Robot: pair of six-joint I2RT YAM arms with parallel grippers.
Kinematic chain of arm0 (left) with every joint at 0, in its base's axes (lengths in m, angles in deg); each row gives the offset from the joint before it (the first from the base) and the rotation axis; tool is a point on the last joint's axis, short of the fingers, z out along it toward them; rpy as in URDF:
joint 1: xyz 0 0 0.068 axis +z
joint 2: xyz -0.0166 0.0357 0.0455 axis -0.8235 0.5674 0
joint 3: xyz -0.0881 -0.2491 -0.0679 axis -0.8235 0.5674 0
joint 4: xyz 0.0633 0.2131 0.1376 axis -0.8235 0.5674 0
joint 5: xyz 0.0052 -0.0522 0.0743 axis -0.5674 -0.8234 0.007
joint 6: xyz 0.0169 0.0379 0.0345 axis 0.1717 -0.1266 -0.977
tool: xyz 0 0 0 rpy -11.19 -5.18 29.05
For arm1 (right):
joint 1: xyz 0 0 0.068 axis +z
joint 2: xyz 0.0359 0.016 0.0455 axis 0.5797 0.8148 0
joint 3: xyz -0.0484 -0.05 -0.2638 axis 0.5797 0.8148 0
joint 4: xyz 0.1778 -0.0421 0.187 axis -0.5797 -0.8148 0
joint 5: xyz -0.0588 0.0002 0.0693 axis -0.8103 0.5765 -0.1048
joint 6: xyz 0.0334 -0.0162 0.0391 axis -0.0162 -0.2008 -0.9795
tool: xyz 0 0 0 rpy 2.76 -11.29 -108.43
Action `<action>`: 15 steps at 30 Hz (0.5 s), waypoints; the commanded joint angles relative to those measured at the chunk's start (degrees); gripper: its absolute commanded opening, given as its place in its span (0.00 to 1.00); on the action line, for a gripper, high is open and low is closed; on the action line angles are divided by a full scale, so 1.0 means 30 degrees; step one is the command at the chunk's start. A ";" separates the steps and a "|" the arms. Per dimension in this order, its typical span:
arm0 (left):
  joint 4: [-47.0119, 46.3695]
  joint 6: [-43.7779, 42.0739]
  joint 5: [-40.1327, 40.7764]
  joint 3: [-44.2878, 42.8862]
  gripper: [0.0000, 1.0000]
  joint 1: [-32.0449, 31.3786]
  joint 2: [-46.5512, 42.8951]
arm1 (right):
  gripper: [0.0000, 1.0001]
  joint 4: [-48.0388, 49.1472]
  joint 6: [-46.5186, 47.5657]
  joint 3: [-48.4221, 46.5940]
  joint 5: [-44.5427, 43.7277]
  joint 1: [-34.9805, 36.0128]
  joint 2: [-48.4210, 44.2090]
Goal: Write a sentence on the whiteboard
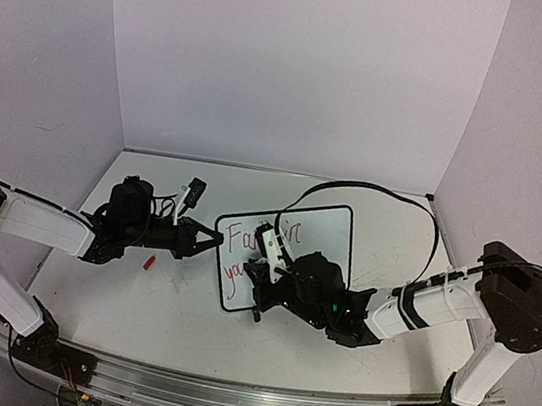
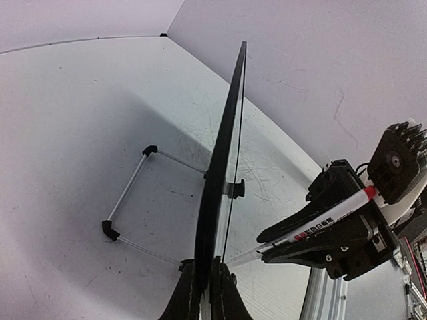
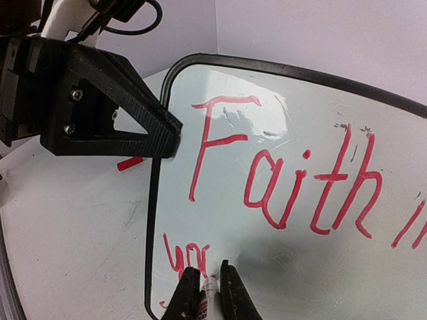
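The whiteboard (image 1: 332, 234) lies mid-table, black-framed, with red writing: "Faith in" on top and "yo" plus a further stroke on a lower line. My left gripper (image 1: 215, 240) is shut on its left edge; in the left wrist view the board (image 2: 225, 147) is edge-on between the left gripper's (image 2: 208, 293) fingers. My right gripper (image 3: 208, 297) is shut on a white marker (image 3: 209, 292) whose tip touches the board (image 3: 280, 267) just right of the last red stroke. From above, the right gripper (image 1: 268, 263) hovers over the board's lower left part.
A red marker cap (image 1: 150, 262) lies on the table left of the board, also seen as a red cap (image 3: 129, 163) under the left gripper (image 3: 167, 137). A black cable (image 1: 394, 193) loops behind the board. A wire stand (image 2: 127, 200) sticks out beneath it.
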 commanded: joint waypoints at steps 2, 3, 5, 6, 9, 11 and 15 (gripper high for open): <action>-0.0149 -0.0541 0.0251 -0.0099 0.00 -0.0002 -0.0545 | 0.00 0.0341 0.0707 -0.0732 -0.1545 -0.0499 -0.0410; -0.0148 -0.0541 0.0242 -0.0106 0.00 0.0000 -0.0530 | 0.00 0.0359 0.0753 -0.0758 -0.1564 -0.0534 -0.0440; -0.0126 -0.0541 0.0216 -0.0151 0.00 0.0005 -0.0502 | 0.00 0.0358 0.0810 -0.0835 -0.1584 -0.0637 -0.0491; -0.0130 -0.0542 0.0220 -0.0157 0.00 0.0004 -0.0495 | 0.00 0.0355 0.0856 -0.0867 -0.1592 -0.0667 -0.0488; -0.0134 -0.0569 0.0208 -0.0187 0.00 -0.0003 -0.0460 | 0.00 0.0380 0.0940 -0.0987 -0.1566 -0.0727 -0.0526; -0.0128 -0.0557 0.0176 -0.0216 0.00 0.0004 -0.0418 | 0.00 0.0382 0.0986 -0.1037 -0.1539 -0.0746 -0.0541; -0.0128 -0.0552 0.0202 -0.0203 0.00 0.0005 -0.0435 | 0.00 0.0384 0.1070 -0.1205 -0.1486 -0.0778 -0.0527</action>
